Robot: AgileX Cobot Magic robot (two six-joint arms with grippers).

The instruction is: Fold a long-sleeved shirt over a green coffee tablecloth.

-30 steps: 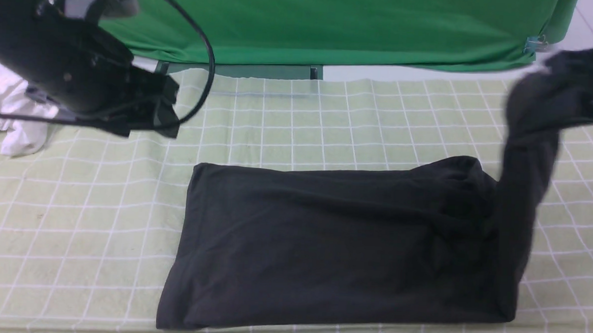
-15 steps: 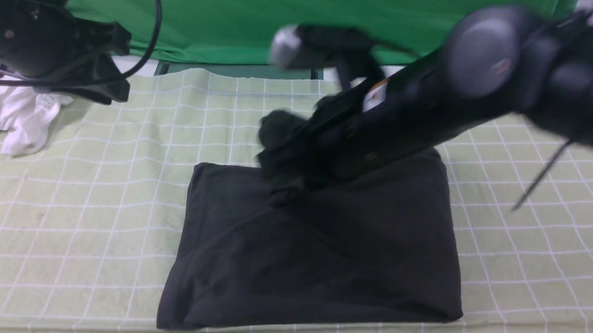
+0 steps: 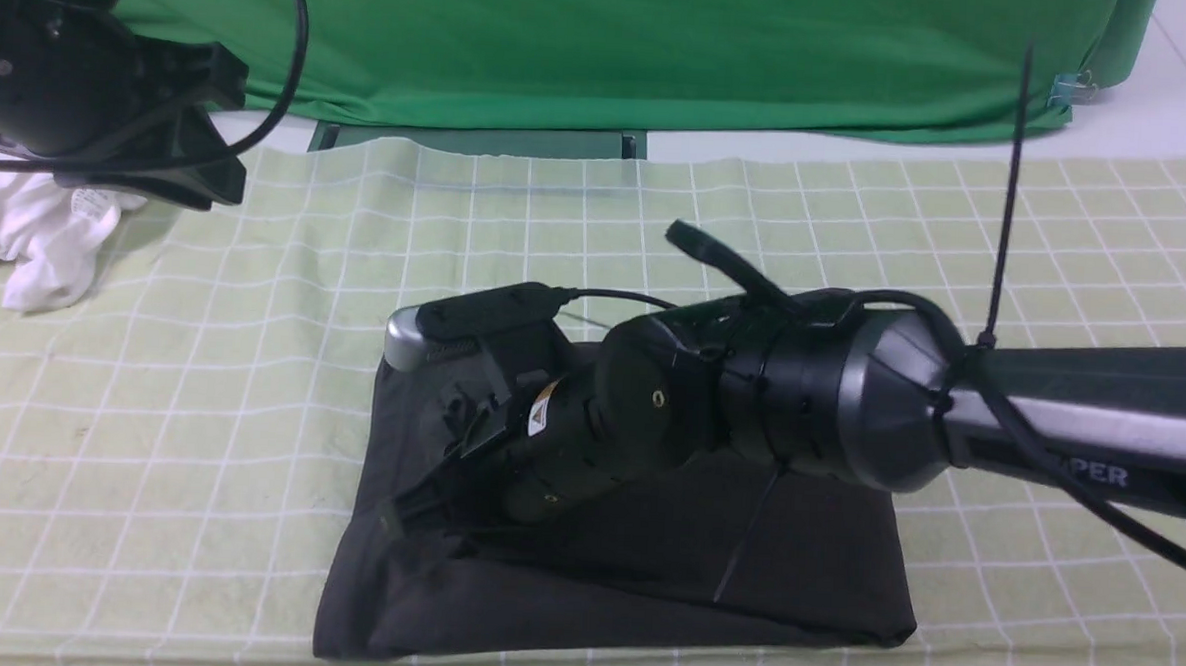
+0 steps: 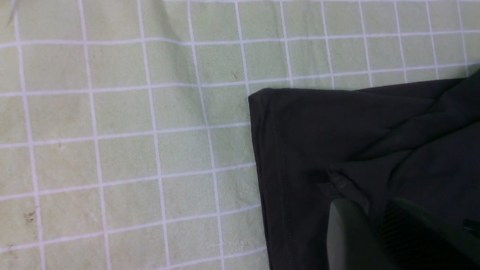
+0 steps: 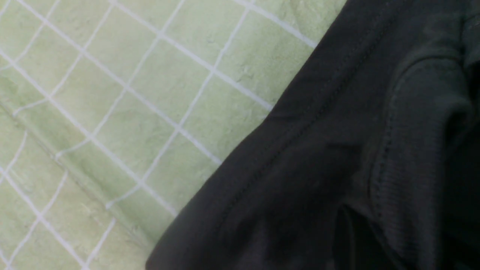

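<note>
The long-sleeved shirt (image 3: 633, 565) lies folded into a dark block low in the middle of the front view, its near edge running close along the near border of the green coffee tablecloth (image 3: 198, 436), its left edge slanting from seven o'clock up toward eleven. Bare gridded cloth spreads wide at nine o'clock and at three o'clock of the shirt, and a further band of it lies open at twelve o'clock. The right arm (image 3: 1069, 424) reaches in from three o'clock, low over the shirt, and covers much of its far half; the right gripper (image 3: 425, 511) sits down at the shirt's left part, black on black, so I cannot tell how its jaws stand or whether cloth is between them. The right wrist view gives only a stitched hem and a ribbed band of the shirt against the grid. The arm's tube carries letters, cut off, that read "PER". In the left wrist view a shirt corner rests flat on the grid. The left gripper (image 3: 195, 170) hangs at ten o'clock, above the cloth and well apart from the shirt; its jaws cannot be made out. Beneath it a white garment (image 3: 42, 239) is bunched, partly hidden. Farthest off, a plain green backdrop (image 3: 606, 43) hangs across twelve o'clock.
</note>
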